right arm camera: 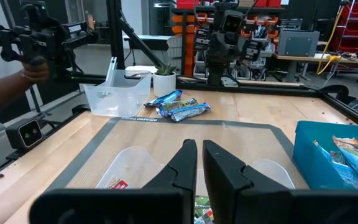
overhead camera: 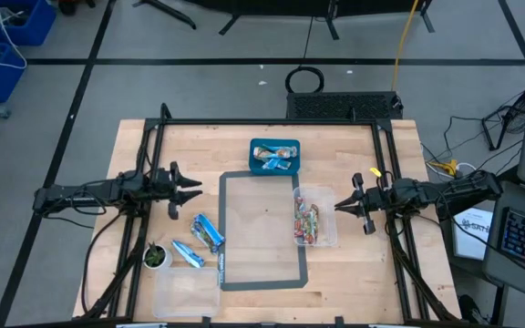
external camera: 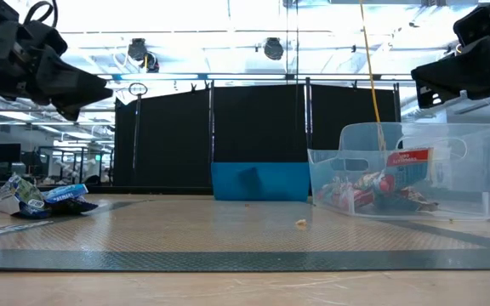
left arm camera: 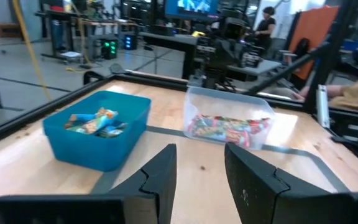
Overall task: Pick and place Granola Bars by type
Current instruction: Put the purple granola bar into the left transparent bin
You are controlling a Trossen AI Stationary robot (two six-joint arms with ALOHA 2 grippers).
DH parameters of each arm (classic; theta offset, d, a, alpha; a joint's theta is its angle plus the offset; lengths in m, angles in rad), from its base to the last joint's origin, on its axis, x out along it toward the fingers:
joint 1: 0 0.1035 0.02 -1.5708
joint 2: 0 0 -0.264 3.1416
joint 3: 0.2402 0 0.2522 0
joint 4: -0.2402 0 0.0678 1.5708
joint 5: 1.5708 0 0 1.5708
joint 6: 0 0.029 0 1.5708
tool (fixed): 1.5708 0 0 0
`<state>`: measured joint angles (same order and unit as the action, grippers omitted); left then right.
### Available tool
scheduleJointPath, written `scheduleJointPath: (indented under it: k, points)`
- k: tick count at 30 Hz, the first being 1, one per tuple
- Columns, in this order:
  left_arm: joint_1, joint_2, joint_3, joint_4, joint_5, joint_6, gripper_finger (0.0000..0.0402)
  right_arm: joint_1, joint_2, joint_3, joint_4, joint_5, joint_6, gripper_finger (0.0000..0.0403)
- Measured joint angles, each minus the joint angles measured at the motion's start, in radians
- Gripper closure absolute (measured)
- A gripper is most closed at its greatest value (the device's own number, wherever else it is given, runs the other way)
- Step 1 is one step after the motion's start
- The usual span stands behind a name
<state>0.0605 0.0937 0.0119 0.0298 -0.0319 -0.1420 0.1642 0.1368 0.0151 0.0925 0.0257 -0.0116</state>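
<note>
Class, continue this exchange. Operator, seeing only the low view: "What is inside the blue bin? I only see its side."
Observer: The blue bin holds several blue-wrapped bars.
Operator: Is either gripper carrying a bar?
Observer: No. The left gripper is open and empty; the right gripper is shut on nothing.
Operator: What sits beyond the loose bars?
Observer: A clear bin and a small potted plant, near the left arm.

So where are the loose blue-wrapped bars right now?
In the high view the loose blue-wrapped bars lie on the table's left side, just outside the grey mat's left edge, between the small potted plant and the mat.
</note>
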Motion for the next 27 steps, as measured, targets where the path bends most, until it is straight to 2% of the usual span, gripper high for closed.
scheduleJointPath:
  k: [5, 9, 12, 15, 21, 27]
  points:
    - [0.000, 0.000, -0.001, -0.004, 0.055, -0.027, 0.0263, 0.000, 0.000, 0.000, 0.000, 0.000, 0.000, 0.0383]
    - [0.000, 0.000, -0.001, 0.006, 0.159, -0.092, 0.0263, 0.000, 0.000, 0.000, 0.000, 0.000, 0.000, 0.0383]
    - [0.000, 0.011, -0.001, 0.022, 0.237, -0.227, 0.0263, 0.000, 0.000, 0.000, 0.000, 0.000, 0.000, 0.0383]
    - [0.000, 0.049, 0.018, -0.031, 0.251, -0.382, 0.0263, 0.000, 0.000, 0.000, 0.000, 0.000, 0.000, 0.0383]
    - [0.000, 0.240, 0.047, -0.118, 0.206, -0.570, 0.0263, 0.000, 0.000, 0.000, 0.000, 0.000, 0.000, 0.0383]
    - [-0.026, 0.508, 0.139, -0.112, 0.215, -0.605, 0.0263, 0.000, 0.000, 0.000, 0.000, 0.000, 0.000, 0.0383]
